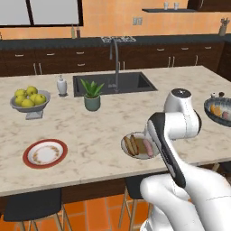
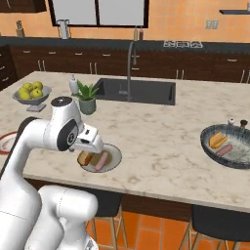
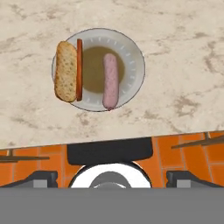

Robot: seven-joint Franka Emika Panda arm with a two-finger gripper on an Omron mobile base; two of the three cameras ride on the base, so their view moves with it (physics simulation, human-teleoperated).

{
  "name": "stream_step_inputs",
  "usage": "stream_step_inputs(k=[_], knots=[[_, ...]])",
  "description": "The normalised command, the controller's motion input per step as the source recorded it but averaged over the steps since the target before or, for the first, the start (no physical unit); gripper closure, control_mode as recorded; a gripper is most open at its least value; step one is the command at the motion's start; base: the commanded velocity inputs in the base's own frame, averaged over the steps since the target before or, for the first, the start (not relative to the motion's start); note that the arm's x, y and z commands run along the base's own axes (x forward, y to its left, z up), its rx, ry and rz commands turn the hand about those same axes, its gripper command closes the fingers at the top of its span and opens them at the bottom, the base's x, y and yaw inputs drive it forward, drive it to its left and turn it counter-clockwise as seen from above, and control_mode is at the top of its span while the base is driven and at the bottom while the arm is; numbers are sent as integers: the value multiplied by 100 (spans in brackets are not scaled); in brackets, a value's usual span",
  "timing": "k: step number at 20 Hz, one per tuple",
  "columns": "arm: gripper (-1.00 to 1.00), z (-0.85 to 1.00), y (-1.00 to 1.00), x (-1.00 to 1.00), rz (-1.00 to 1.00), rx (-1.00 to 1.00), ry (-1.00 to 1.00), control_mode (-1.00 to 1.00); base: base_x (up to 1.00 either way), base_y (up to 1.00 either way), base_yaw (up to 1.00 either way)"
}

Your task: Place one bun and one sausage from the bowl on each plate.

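Gripper (image 3: pixel 111 181) jaw state impossible to tell, tips cut off at hand-view bottom. Grey plate (image 3: pixel 131 54) at 12 o'clock above them, holding bun (image 3: pixel 66 71) and sausage (image 3: pixel 110 81)

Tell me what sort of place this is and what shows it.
A home-style kitchen, rendered rather than real. A marble-look island counter holds a sink with a tall faucet, dark cabinets line the back wall, and food sits out: a grey plate with a bun and sausage.
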Motion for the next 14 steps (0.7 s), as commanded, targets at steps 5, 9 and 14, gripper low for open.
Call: stream_step_inputs(k=[5,9,14], knots=[[-100,55,3,-42,0,0,-4,-100,0,0,0],[-100,18,0,0,0,0,0,100,-12,-28,-1],[-100,0,0,0,0,0,0,100,-43,-96,-6]])
